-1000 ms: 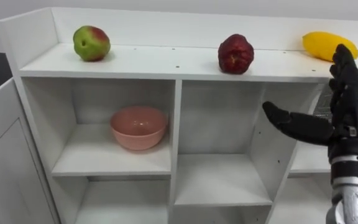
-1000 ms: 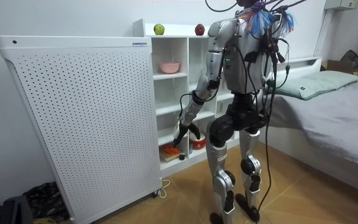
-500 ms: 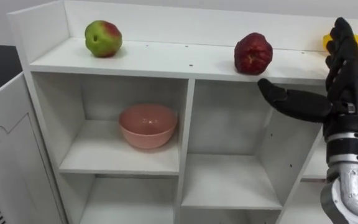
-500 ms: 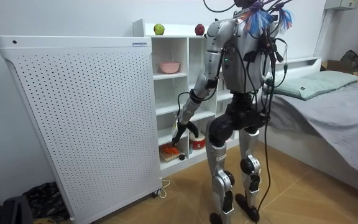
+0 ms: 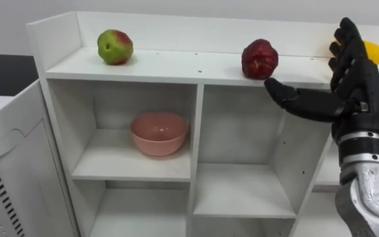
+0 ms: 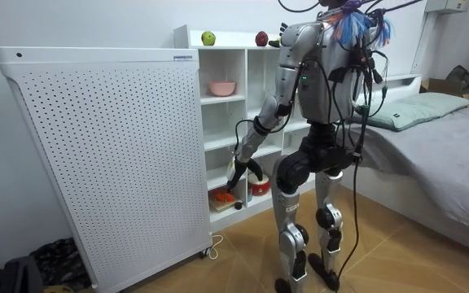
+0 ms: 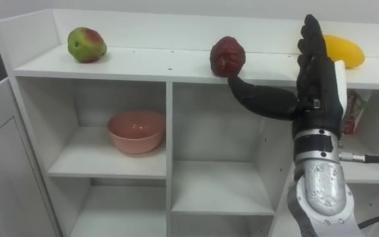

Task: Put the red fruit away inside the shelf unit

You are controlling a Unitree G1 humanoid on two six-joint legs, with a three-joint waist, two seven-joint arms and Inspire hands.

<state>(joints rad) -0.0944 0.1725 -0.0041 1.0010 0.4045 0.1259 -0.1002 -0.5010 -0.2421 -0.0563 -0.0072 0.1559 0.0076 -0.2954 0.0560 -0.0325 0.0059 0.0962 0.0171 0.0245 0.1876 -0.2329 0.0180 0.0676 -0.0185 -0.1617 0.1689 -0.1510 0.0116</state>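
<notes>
Closet (image 5: 196, 131), top shelf: green-red apple (image 5: 115, 47) left, dark red fruit (image 5: 259, 58) mid, yellow mango (image 5: 376, 52) right. Pink bowl (image 5: 159, 133) in upper-left compartment. R hand (image 5: 364, 95): raised, spread, empty, thumb toward the dark red fruit. L hand (image 6: 236, 173): low by bottom shelf, state unclear.

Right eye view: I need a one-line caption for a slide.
Open right hand held up by the red fruit on the top shelf, green apple and yellow fruit alongside.
</notes>
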